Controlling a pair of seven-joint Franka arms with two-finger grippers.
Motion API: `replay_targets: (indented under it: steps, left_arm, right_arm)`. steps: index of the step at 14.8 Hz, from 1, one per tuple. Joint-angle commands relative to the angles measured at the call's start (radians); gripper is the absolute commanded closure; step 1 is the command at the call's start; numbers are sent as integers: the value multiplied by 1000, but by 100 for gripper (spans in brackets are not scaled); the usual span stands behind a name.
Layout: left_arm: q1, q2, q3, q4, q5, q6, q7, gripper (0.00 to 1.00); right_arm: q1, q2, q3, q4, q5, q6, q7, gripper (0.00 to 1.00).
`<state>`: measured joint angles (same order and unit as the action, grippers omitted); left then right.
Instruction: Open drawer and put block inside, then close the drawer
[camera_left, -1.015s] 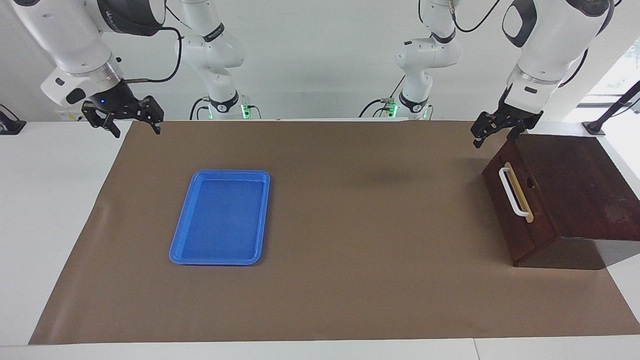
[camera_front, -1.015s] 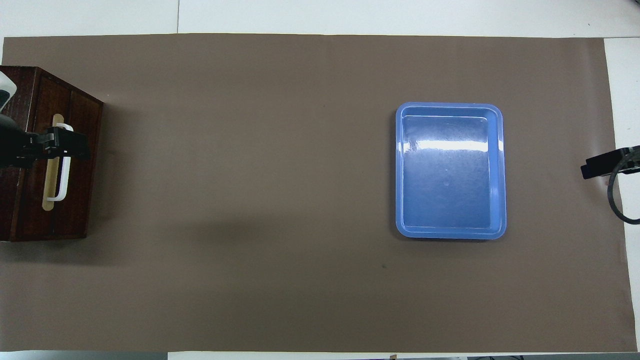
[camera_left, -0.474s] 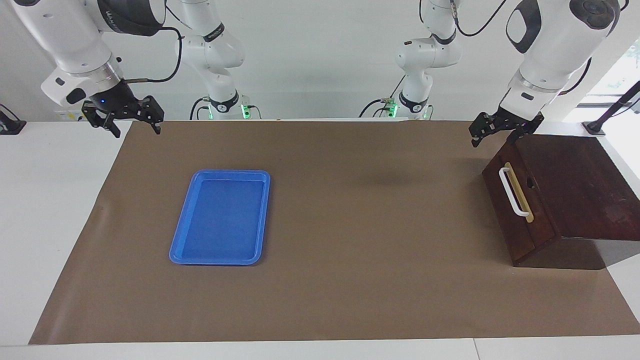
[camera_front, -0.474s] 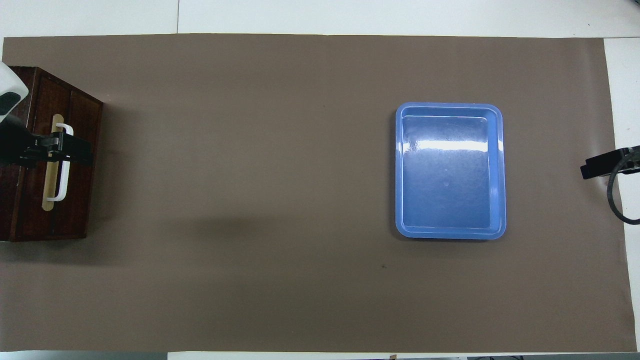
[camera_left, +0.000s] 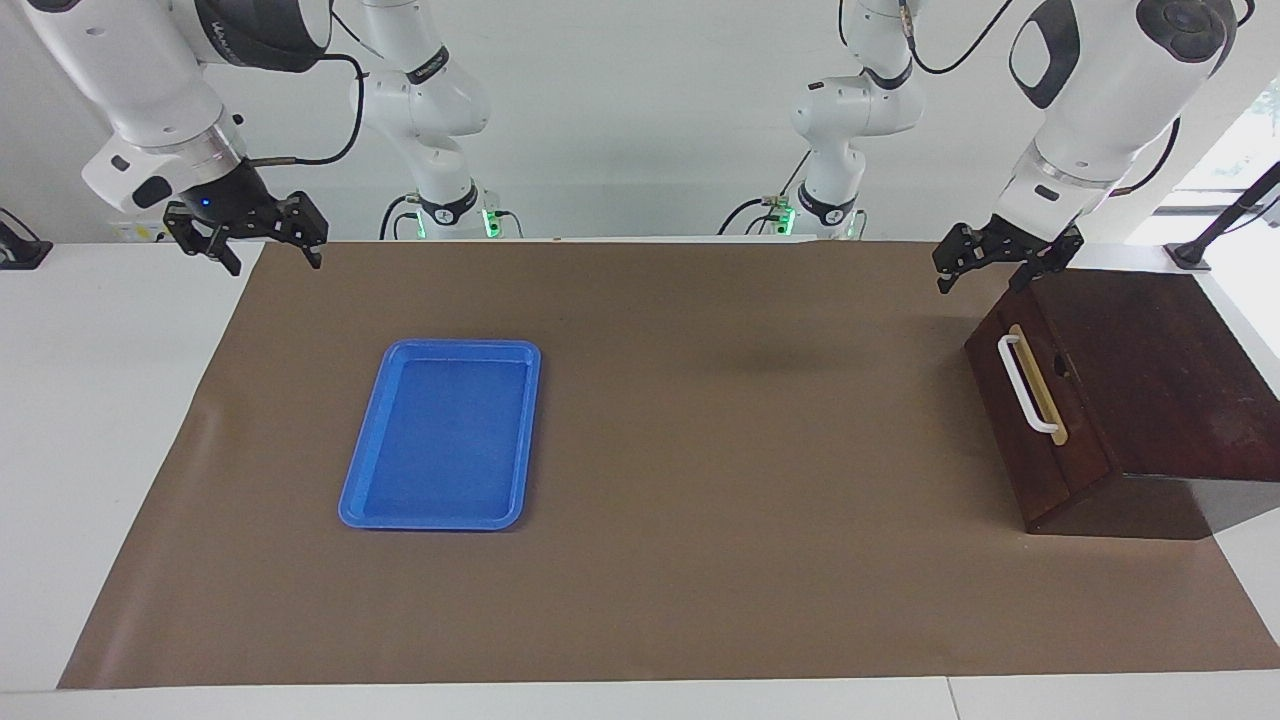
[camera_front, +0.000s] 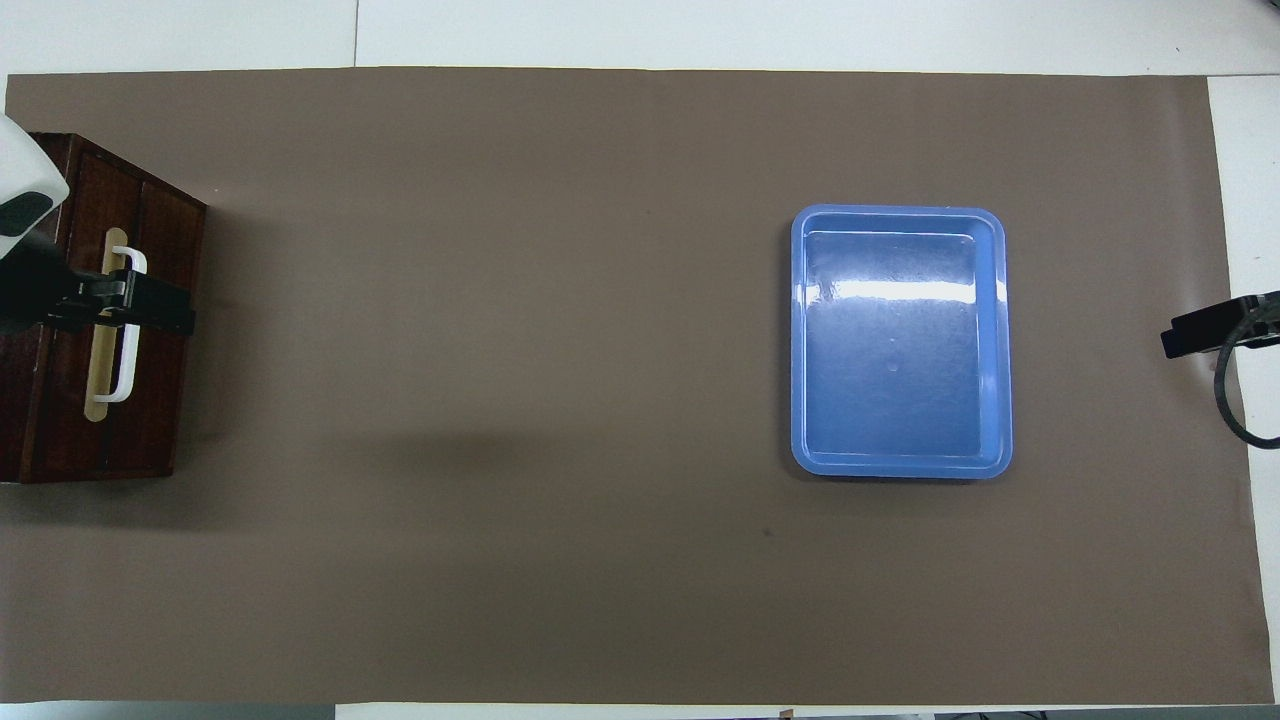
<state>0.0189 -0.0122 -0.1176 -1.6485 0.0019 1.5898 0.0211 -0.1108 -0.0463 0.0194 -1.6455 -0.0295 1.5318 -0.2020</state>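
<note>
The drawer (camera_left: 1040, 430) is a dark reddish-brown front with a white bar handle (camera_left: 1025, 385) at the left arm's end of the table, and it stands shut. It also shows in the overhead view (camera_front: 150, 400). My left gripper (camera_left: 982, 272) hangs open and empty in the air over the end of the drawer front nearer to the robots. In the overhead view it (camera_front: 150, 310) covers part of the handle (camera_front: 128, 350). My right gripper (camera_left: 268, 256) waits open and empty over the brown mat's edge at the right arm's end. The yellow block is out of view.
A flat blue tray (camera_left: 440, 435) lies empty on the brown mat (camera_left: 700, 500) toward the right arm's end; it also shows in the overhead view (camera_front: 900, 340). The drawer's cabinet top (camera_left: 1150, 360) is flat.
My left gripper has kept its height over the drawer's upper edge and drifted slightly toward the table's middle. The right arm, the drawer and the tray have not moved.
</note>
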Motion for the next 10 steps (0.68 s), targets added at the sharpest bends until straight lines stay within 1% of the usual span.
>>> replay_targets:
  steps: [1, 5, 10]
  left_arm:
    - [-10, 9, 10, 24, -17, -25, 23, 0]
    - [-10, 9, 10, 22, -17, -21, 22, 0]
    - [-8, 9, 12, 21, -17, -17, 26, 0]
  right_arm:
    - [-7, 2, 8, 6, -1, 4, 1, 0]
    - [-9, 0, 7, 4, -1, -1, -31, 0]
    - [-12, 0, 7, 0, 14, 28, -28, 0]
